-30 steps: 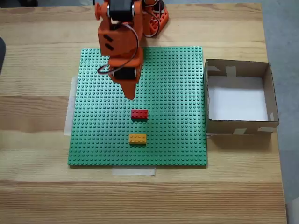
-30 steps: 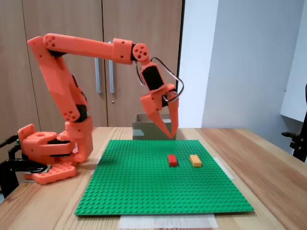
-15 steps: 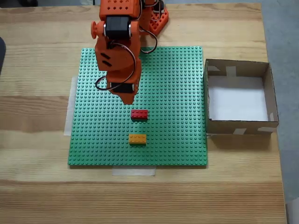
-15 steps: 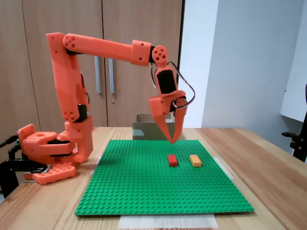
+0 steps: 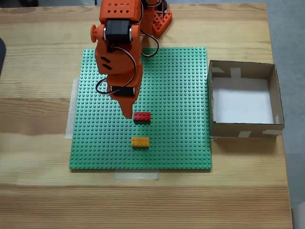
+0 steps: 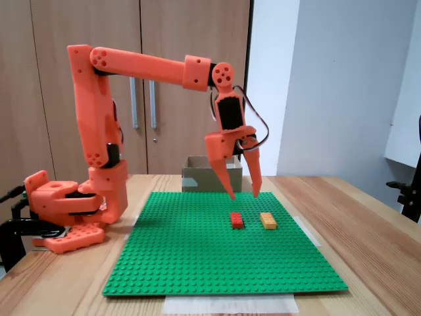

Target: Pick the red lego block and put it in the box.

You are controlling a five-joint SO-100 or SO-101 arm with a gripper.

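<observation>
Wooden table (image 5: 38,191) | end effector (image 6: 243,195) spread above red lego block (image 6: 236,220)

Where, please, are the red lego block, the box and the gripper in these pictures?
red lego block (image 5: 142,116): fixed view from above, on its studded top face.
box (image 5: 242,69): fixed view from above, on its far cardboard wall.
gripper (image 6: 243,195): fixed view from the side, midway between its open fingertips, above the baseplate.

A pale wooden table (image 5: 38,200) with visible grain is seen under a studded green plastic baseplate (image 5: 181,143). Beside the baseplate, matt brown cardboard forms the box (image 5: 243,128), patched with pale tape. The orange arm (image 6: 141,66) looks like matt plastic.
</observation>
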